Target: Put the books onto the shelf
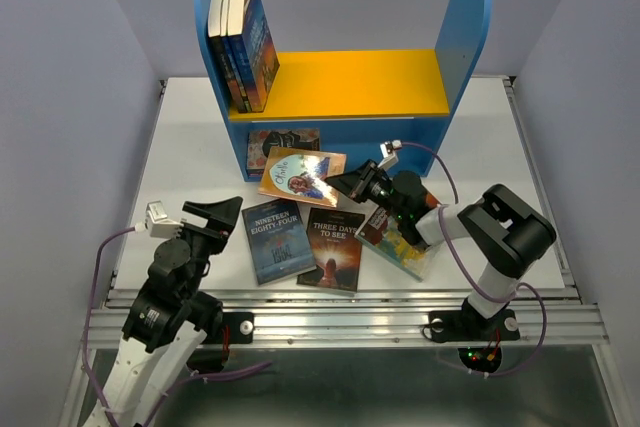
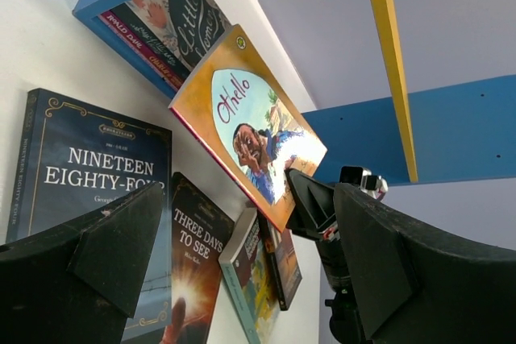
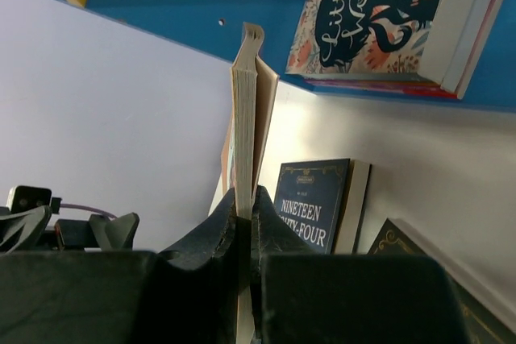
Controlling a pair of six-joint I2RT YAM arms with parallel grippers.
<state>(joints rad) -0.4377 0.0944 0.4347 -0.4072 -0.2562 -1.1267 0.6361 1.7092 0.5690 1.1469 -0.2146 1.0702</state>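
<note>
Three books (image 1: 240,45): upright at the left end of the shelf's (image 1: 462,37) yellow upper board (image 1: 350,82), against the left side panel.
Little Women book (image 1: 283,139): lying in the shelf's lower compartment (image 1: 360,142), left part.
Othello book (image 1: 300,177): tilted, just in front of the lower compartment.
Right gripper (image 1: 340,185): clamped thin on the Othello book's edge, before the shelf's middle.
Left gripper (image 1: 218,215): jaws spread wide, holding nothing, well in front of the shelf's left end.
Nineteen Eighty-Four (image 1: 278,240): flat on the table (image 1: 190,147), in front of the shelf.
Three Days to See (image 1: 333,249): flat, just right of it.
Small stack (image 1: 405,247): flat under the right arm, before the shelf's right half.
</note>
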